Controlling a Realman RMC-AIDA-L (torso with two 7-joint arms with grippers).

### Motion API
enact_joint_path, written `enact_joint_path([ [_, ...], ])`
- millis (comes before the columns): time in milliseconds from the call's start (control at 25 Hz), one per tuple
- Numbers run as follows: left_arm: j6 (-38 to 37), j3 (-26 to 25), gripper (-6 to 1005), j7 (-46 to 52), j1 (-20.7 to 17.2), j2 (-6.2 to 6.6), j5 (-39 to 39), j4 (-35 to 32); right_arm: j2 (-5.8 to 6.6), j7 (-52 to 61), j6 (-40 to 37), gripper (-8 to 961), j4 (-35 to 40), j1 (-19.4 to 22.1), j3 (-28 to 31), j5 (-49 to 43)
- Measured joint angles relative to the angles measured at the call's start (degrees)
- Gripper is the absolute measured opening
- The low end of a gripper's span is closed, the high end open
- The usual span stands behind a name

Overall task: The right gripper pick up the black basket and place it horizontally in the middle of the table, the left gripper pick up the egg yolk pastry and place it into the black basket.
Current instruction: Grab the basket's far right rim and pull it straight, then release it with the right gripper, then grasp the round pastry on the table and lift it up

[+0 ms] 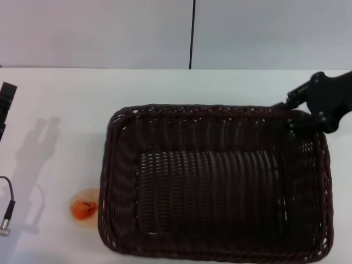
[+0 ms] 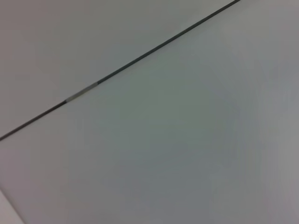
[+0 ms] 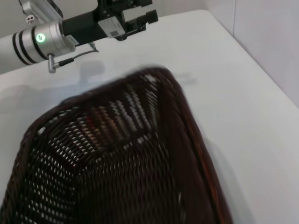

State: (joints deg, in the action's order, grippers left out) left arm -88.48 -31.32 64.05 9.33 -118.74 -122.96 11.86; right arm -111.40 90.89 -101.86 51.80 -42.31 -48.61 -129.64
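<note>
Basket (image 1: 214, 187): dark woven, tilted, its far side raised, with its long side across the white tabletop (image 1: 60, 99), open side up, nothing inside.
Right gripper (image 1: 300, 113): at the basket's far right corner, over the rim; whether its fingers are apart or clamped on the rim cannot be told.
Pastry (image 1: 84, 208): small, round, orange patch up, on the tabletop just beside the basket's near left corner, partly hidden by the rim.
Left gripper (image 3: 138, 21): off the basket's left end, above the tabletop, fingers apart, holding nothing.
Cable with metal plug (image 1: 6, 217): left of the pastry.
</note>
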Motion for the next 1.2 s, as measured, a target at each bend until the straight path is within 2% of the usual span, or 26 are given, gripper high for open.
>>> enact_joint_path([
  [280,-0.51,2.77,537,1.16,-1.02,0.00,0.02,0.01,-0.14,-0.66,1.64,292,-0.02,-2.10,-0.59,-0.11],
  [520,-0.83,7.06,536,0.77,-0.74,0.23,0.01,-0.79,-0.49,-1.23,9.39,322,0.49,-2.68,0.25,3.72],
  [680,-5.14,10.83,536,0.71,0.17,0.53,0.00,-6.07,-3.06,-4.76,14.55,322,1.37,1.80,3.62,14.91],
  [720,-6.65,12.00,536,0.70,0.48,0.54,0.00,-8.11,-4.55,-7.41,16.03,322,1.29,5.42,6.70,22.50],
  [760,-8.10,13.36,536,0.70,0.75,0.60,-0.01,-10.38,-4.55,-7.41,16.03,322,1.29,5.42,6.70,22.50],
  [800,-8.10,13.36,536,0.70,0.75,0.60,-0.01,-10.38,-4.99,-8.89,16.24,322,0.66,7.06,7.95,26.60],
  [920,-11.70,19.49,536,0.67,1.45,0.79,-0.01,-19.40,-6.00,-14.96,16.97,322,-3.52,12.58,11.13,38.67],
  [1000,-11.70,19.49,536,0.67,1.45,0.79,-0.01,-19.40,-6.40,-18.81,17.46,322,-7.74,15.56,12.92,44.86],
  [1040,-11.76,23.69,536,-0.03,1.56,0.85,-0.01,-23.89,-6.58,-20.84,17.55,322,-10.53,17.00,14.33,48.32],
  [1120,-12.17,26.99,536,-1.15,1.57,1.06,0.00,-25.92,-6.72,-25.53,17.38,322,-17.83,20.02,18.50,55.72],
  [1200,-12.36,28.21,536,-1.69,1.57,1.12,0.00,-26.57,-6.72,-27.19,17.31,322,-20.20,20.96,19.65,58.12],
])
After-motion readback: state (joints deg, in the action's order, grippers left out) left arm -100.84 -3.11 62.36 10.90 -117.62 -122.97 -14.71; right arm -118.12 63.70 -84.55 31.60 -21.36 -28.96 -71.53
